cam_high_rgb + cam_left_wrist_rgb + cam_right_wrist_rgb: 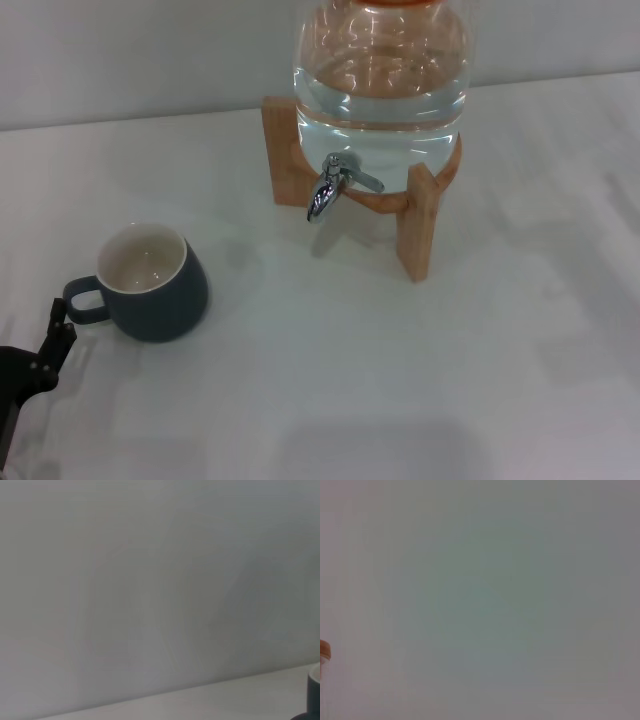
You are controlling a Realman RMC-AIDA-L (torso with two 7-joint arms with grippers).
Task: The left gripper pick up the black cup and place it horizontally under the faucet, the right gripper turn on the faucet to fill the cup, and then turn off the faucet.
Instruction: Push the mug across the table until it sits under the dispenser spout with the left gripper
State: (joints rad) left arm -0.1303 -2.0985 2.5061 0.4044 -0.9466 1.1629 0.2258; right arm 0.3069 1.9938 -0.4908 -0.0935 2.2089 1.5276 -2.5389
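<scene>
The black cup (152,283) stands upright on the white table at the left in the head view, with its cream inside showing and its loop handle pointing left. The left gripper (45,350) comes in at the bottom left corner, its tip right beside the handle. The chrome faucet (330,186) juts from the clear water jar (380,70) at the top middle, with its spout pointing down and nothing under it. The cup stands well to the left of the spout. A dark edge, probably the cup (314,696), shows in the left wrist view. The right gripper is out of view.
The jar sits on a wooden stand (418,220) at the back of the white table (400,380). An orange bit, probably the jar's lid (324,652), shows at the border of the right wrist view. A pale wall lies behind.
</scene>
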